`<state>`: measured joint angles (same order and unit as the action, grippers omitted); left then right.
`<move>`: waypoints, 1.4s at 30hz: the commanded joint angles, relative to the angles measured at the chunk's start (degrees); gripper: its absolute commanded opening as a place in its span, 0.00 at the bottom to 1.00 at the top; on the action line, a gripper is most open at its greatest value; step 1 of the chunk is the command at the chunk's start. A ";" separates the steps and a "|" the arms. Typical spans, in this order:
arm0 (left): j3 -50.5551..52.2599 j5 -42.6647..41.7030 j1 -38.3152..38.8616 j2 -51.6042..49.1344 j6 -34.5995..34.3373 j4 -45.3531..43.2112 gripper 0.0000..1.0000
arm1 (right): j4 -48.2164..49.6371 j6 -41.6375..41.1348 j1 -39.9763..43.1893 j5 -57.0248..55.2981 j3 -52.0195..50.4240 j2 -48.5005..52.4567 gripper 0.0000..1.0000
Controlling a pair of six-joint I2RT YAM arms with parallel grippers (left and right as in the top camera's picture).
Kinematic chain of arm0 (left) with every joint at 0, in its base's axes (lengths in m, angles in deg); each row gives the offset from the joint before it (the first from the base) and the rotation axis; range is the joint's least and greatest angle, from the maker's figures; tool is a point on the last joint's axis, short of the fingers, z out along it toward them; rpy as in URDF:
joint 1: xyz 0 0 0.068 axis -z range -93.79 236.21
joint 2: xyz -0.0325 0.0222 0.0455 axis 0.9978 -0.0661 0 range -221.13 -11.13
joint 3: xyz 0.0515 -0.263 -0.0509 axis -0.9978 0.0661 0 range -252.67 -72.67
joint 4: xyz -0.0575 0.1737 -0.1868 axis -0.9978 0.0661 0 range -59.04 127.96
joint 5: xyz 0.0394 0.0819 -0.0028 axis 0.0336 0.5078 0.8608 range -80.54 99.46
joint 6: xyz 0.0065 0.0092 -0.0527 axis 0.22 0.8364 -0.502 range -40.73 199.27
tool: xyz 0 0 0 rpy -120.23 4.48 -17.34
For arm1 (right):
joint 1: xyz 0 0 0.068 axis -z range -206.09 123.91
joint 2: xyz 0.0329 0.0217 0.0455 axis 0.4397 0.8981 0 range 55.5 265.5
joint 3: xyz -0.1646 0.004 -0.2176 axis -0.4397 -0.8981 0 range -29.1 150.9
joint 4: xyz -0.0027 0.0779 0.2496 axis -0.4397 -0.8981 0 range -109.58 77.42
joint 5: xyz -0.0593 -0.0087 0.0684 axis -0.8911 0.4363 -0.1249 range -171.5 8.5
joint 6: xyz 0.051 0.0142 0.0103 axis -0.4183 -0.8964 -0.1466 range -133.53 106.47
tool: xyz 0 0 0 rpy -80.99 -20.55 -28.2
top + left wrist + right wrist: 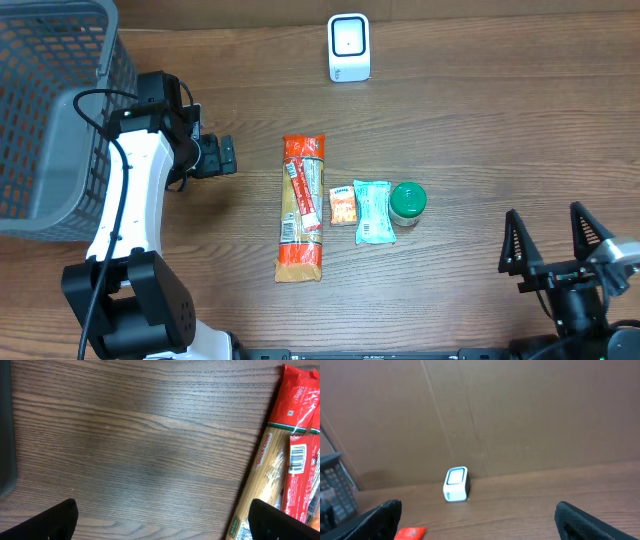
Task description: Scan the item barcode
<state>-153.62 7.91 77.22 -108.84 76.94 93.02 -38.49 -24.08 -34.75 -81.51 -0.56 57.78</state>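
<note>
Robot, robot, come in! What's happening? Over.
Left pincer open, empty. Right pincer open, empty. Spaghetti packet lying untouched. Nothing blocking scanner.

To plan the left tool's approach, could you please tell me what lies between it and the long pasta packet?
Nothing: in the overhead view, only bare table lies between the open left tool and the pasta packet, which are apart.

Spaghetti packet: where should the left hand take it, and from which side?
I'd take the spaghetti packet across its narrow width, at the far red end, coming down from above with the open left hand. It lies flat and long, and the small orange packet sits close beside its middle.
</note>
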 commanded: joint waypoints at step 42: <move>-0.79 -0.63 0.02 1.29 1.51 -0.20 1.00 | -20.72 1.40 0.15 25.16 28.72 53.79 0.64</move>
<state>-153.62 7.91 77.22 -108.84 76.94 92.89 -59.04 -23.55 -34.73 -57.25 26.61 109.56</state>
